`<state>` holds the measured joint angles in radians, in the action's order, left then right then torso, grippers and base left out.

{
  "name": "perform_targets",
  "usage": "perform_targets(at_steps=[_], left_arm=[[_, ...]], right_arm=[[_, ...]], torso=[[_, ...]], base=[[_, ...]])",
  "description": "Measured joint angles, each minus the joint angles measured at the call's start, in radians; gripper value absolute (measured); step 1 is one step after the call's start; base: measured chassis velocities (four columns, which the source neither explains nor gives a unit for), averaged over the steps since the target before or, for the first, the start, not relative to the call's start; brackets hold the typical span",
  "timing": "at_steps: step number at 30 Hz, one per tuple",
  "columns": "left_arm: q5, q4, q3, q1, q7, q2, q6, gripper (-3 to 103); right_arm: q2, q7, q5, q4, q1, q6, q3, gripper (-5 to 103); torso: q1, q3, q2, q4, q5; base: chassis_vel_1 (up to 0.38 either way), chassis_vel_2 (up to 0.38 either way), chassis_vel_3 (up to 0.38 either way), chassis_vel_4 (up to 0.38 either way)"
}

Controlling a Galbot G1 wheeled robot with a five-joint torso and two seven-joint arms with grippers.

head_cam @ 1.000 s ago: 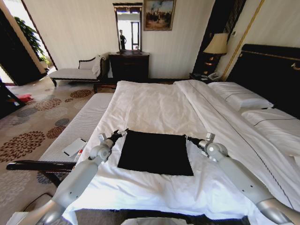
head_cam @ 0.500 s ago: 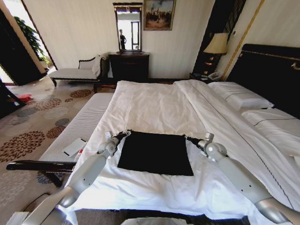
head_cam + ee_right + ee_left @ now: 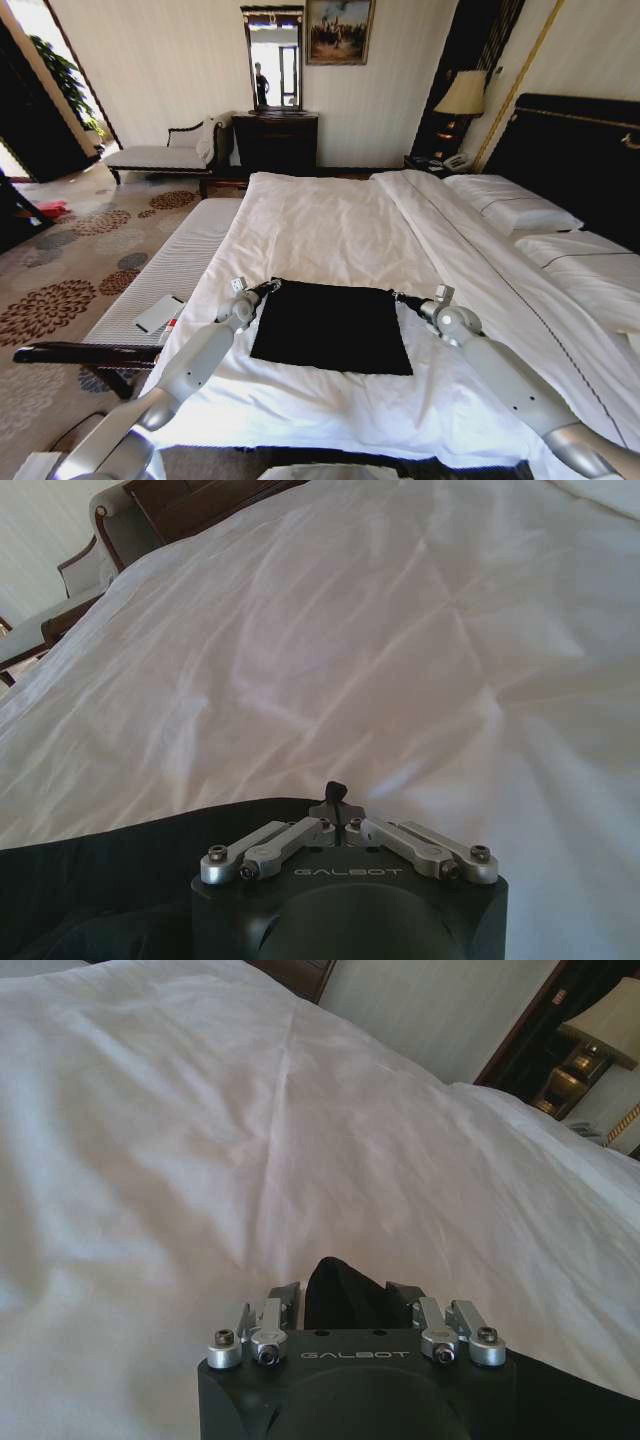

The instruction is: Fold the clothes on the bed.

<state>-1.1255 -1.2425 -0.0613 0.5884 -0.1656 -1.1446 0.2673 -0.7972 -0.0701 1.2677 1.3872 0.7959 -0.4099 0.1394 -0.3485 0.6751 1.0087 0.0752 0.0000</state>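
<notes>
We see the black T-shirt [image 3: 332, 325] lying as a flat folded rectangle on the white duvet of the bed [image 3: 330, 225], on the part of the duvet nearest the robot and well apart from the white pillows [image 3: 515, 205] that sit against the dark headboard [image 3: 580, 160]. No lettering shows on the upper face of the shirt. Our left gripper [image 3: 268, 287] is at the shirt's far left corner, the one toward the bench side; in the left wrist view its fingers [image 3: 285, 1298] stand somewhat apart with a bunched fold of the black T-shirt [image 3: 345, 1295] between them, though we cannot tell how firmly they press it. Our right gripper [image 3: 400, 296] is at the shirt's far right corner, and in the right wrist view its fingers [image 3: 322, 810] are drawn together to a point with a small tuft of dark cloth poking up between the tips, while the rest of the black T-shirt [image 3: 120, 865] spreads off beside the gripper body. Both arms reach forward over the duvet, one on each side of the shirt. Off the bed's left side we see a white upholstered bench [image 3: 165, 275] with a small white flat object [image 3: 159, 313] on it, and beyond that the patterned carpet [image 3: 70, 260].
</notes>
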Motion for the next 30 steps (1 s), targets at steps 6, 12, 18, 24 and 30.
perform_targets(at_steps=[6, 12, 18, 24, 30], left_arm=[[0.010, -0.031, -0.006, 0.016, -0.010, -0.001, -0.008, 28], [0.008, -0.037, -0.009, 0.019, -0.014, 0.001, -0.011, 12], [0.004, -0.037, -0.005, 0.021, -0.014, 0.006, -0.016, 1], [0.003, -0.061, 0.002, 0.033, -0.014, 0.018, -0.023, 1], [-0.002, -0.111, 0.018, 0.050, -0.024, 0.033, -0.031, 1]], right_arm=[[0.003, -0.003, -0.002, 0.005, -0.005, 0.002, -0.012, 0], [0.003, -0.003, -0.005, 0.003, -0.004, 0.004, -0.014, 0], [0.001, -0.003, -0.006, 0.004, 0.001, 0.006, -0.012, 0], [-0.001, -0.001, -0.026, 0.007, 0.011, 0.023, -0.006, 0], [-0.012, -0.014, -0.061, 0.015, 0.027, 0.064, 0.003, 0]], torso=[[0.000, 0.000, 0.000, 0.0000, 0.0000], [0.000, 0.000, 0.000, 0.0001, 0.0000], [0.000, 0.000, 0.000, 0.0001, 0.0000], [0.000, 0.000, 0.000, 0.0000, 0.0000], [0.000, 0.000, 0.000, 0.0000, 0.0000]], base=[[0.000, 0.000, 0.000, 0.000], [0.000, 0.000, 0.000, 0.000], [0.000, 0.000, 0.000, 0.000], [0.000, 0.000, 0.000, 0.000], [0.000, 0.000, 0.000, 0.000]])
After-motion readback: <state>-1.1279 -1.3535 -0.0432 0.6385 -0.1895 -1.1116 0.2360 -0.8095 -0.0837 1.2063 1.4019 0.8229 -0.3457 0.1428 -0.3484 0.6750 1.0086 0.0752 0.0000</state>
